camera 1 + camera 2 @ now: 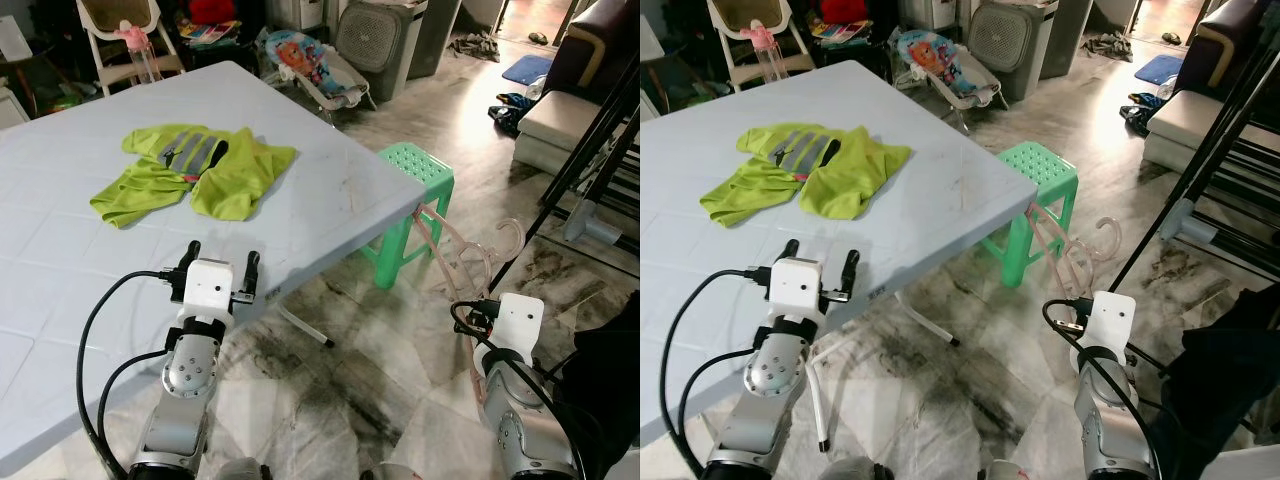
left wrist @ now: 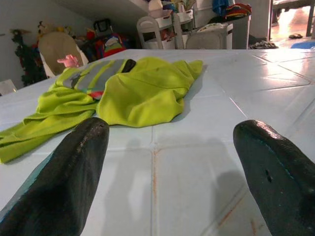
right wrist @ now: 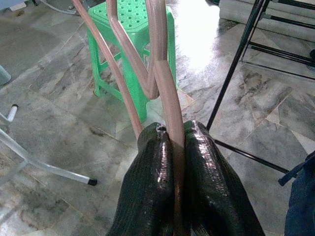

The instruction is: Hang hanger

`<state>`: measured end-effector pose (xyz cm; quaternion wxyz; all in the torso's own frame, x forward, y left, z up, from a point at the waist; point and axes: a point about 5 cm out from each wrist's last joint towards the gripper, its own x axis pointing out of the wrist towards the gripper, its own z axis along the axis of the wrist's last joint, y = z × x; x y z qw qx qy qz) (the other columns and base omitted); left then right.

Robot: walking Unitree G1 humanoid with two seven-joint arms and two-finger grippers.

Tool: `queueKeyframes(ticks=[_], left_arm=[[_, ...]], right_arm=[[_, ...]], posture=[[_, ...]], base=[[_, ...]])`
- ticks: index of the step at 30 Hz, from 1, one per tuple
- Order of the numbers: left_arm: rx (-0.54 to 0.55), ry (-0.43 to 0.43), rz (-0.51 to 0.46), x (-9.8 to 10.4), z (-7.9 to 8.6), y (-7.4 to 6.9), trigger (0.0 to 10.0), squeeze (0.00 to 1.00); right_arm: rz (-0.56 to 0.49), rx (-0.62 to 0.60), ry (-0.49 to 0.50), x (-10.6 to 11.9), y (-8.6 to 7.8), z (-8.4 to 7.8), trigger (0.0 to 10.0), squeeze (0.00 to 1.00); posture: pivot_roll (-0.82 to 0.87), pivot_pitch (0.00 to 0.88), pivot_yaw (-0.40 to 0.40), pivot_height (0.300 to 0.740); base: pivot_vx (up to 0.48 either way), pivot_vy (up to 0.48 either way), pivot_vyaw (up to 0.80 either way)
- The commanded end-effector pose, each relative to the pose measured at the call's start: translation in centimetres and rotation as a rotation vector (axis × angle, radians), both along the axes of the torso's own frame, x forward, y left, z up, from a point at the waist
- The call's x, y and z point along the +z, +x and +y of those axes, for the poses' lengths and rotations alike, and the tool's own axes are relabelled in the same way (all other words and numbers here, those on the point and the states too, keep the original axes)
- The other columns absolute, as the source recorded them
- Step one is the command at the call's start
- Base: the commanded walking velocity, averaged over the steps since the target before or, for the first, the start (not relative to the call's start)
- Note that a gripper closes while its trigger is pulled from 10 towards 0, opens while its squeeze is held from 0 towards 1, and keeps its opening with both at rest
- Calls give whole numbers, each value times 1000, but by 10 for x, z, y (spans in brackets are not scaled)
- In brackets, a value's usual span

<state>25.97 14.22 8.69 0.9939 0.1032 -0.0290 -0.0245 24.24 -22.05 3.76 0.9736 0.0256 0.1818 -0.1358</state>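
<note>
A robot stands at the corner of a pale worktop (image 1: 330,190), on which a yellow-green vest (image 1: 195,170) lies crumpled. The left claw (image 1: 220,265) hovers low over the worktop edge, fingers spread apart and holding nothing, pointing towards the vest.

The right claw (image 3: 178,147) is low, off the worktop, over the marble floor (image 1: 360,370). Its fingers are clenched on a pale pink hanger (image 3: 157,73), gripped by one thin bar. The hanger's long axis runs forward and up from the claw, towards a green stool (image 1: 418,172) beside the worktop corner; its curved hook (image 1: 510,235) sticks out to the right.

A black clothes rack (image 1: 585,150) stands farther out on the robot's right. The right arm is nearer it, so the hook likely needs to swing right and upward.
</note>
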Motion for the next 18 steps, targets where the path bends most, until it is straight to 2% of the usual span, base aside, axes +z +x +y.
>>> queueKeyframes(ticks=[1,14,18], left_arm=[[-9,5,4,0,0,2,10000,0],[-44,-9,10,2,-4,9,10000,0],[-41,-39,4,8,-4,15,10000,0]], right_arm=[[-95,-53,-11,16,6,-11,10000,0],[-86,-66,-20,16,8,-12,10000,0],[-86,-74,-31,17,9,-16,10000,0]], posture=[[-55,0,8,740],[-68,0,20,740],[-68,0,19,740]], base=[[-307,0,0],[-323,0,0],[0,0,0]])
